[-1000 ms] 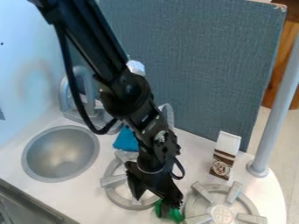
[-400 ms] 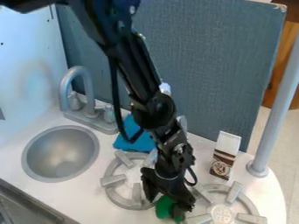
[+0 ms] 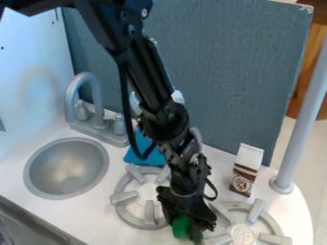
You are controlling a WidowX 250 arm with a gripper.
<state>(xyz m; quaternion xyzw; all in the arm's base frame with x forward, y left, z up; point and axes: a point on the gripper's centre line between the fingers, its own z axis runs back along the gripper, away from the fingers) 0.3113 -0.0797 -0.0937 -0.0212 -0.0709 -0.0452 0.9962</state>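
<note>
Where the two grey burners come close together near the lower edge of the camera view, a green object point(image 3: 182, 227) sits at the black gripper point(image 3: 184, 231), partly hidden by it. The gripper has reached the object, but whether it is open or closed around it I cannot tell, since its own dark body covers the contact. As far as I can judge, the approach is done, while a firm hold is unconfirmed and any clear lift or release is not done; the object's underside is hidden, so I cannot tell whether it bears on the white counter point(image 3: 96, 219). On one side of it is the left-hand burner point(image 3: 148, 210), on the other the right-hand burner point(image 3: 243, 234), partly cut off by the view's edge. Beyond the left-hand burner lies a blue item point(image 3: 139, 157), partly behind the arm, and behind the right-hand burner a brown-and-white package point(image 3: 245, 172) stands upright. Farther out are the round sink point(image 3: 67, 167), its grey faucet point(image 3: 96, 95) and a grey pole point(image 3: 301, 115).
</note>
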